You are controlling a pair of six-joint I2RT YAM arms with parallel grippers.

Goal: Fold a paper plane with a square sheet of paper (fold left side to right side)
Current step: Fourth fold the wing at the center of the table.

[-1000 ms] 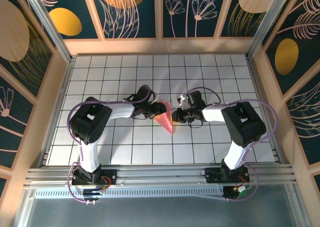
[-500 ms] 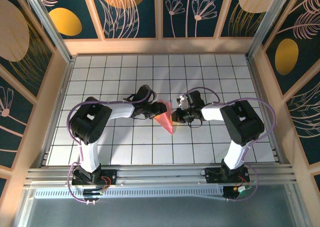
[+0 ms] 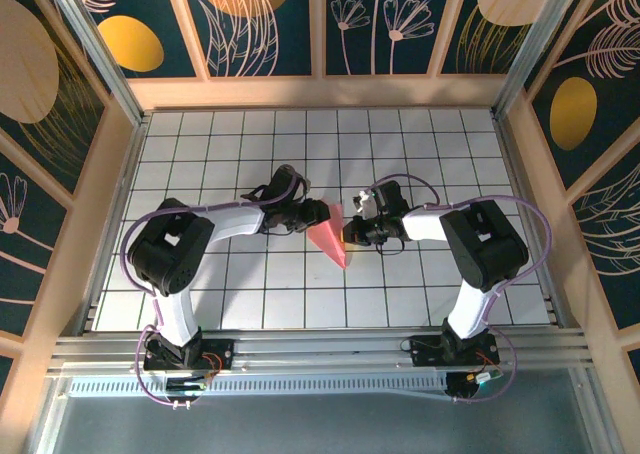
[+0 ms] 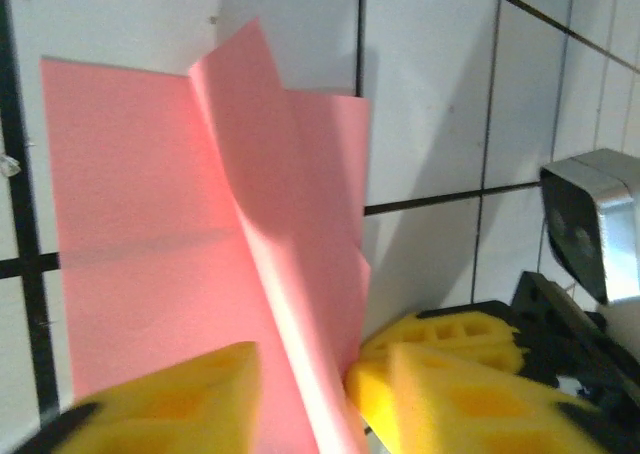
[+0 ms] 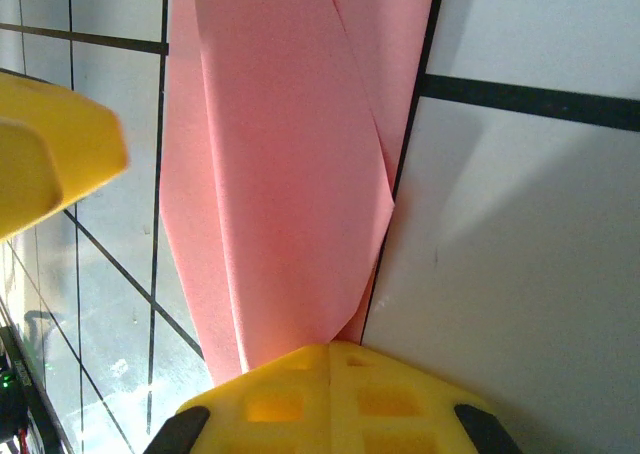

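Clearly creased, the pink paper plane (image 3: 328, 234) tapers to a point

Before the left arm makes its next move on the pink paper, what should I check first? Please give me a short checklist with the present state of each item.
1. Does the right gripper hold the paper plane? Ok: jaws shut, apparently pinching its edge.
2. Is the left gripper placed at the fold? Ok: jaws apart, with the raised flap between them.
3. Is the flap pressed flat? Not ok: it stands up.
4. Are the two grippers clear of each other? Cannot tell: they are very close.
5. Does the plane lie on the table? Ok.
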